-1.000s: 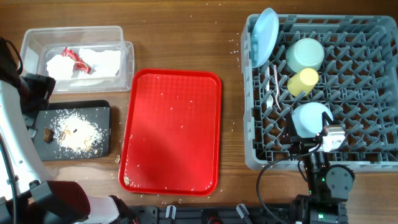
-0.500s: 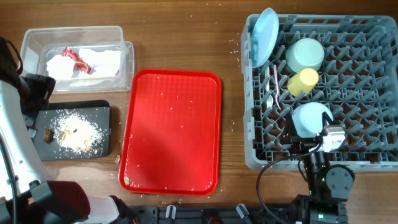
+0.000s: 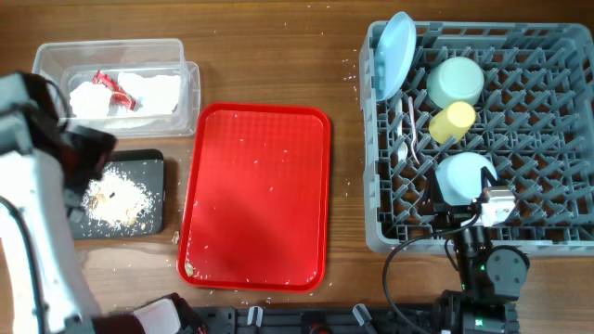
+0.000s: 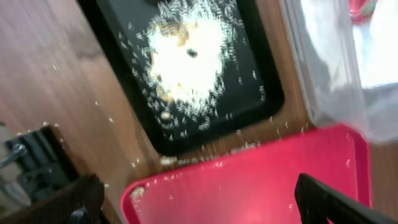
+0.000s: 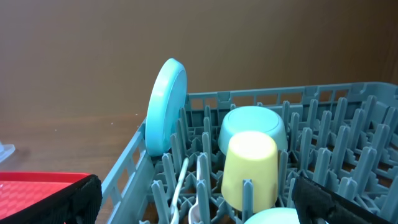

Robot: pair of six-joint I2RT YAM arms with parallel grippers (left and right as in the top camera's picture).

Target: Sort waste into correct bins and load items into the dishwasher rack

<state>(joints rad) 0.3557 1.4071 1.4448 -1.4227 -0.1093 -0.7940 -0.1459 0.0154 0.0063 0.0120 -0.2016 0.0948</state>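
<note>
The grey dishwasher rack (image 3: 548,121) at the right holds the light blue plate (image 3: 393,51) on edge, the pale green bowl (image 3: 456,81), the yellow cup (image 3: 452,122), the light blue bowl (image 3: 461,176) and the white spoon and fork (image 3: 406,130). The clear tub (image 3: 111,48) holds white napkins (image 3: 153,93) and the red-and-white wrapper (image 3: 113,85). The black tray (image 3: 153,165) holds rice crumbs (image 3: 121,199). My left gripper (image 4: 199,208) is open and empty above the black tray (image 4: 249,81). My right gripper (image 5: 193,205) is open and empty at the rack's front, facing the cup (image 5: 249,168).
The bright red tray (image 3: 260,195) lies in the middle, flecked with a few crumbs. Loose crumbs dot the wooden table by its left edge. My left arm covers the black tray's left part. The right arm's base stands below the rack.
My left arm has swung right, over the left part of the black tray, hiding the brown bits in the overhead view. The right arm and the rack's contents have not moved.
</note>
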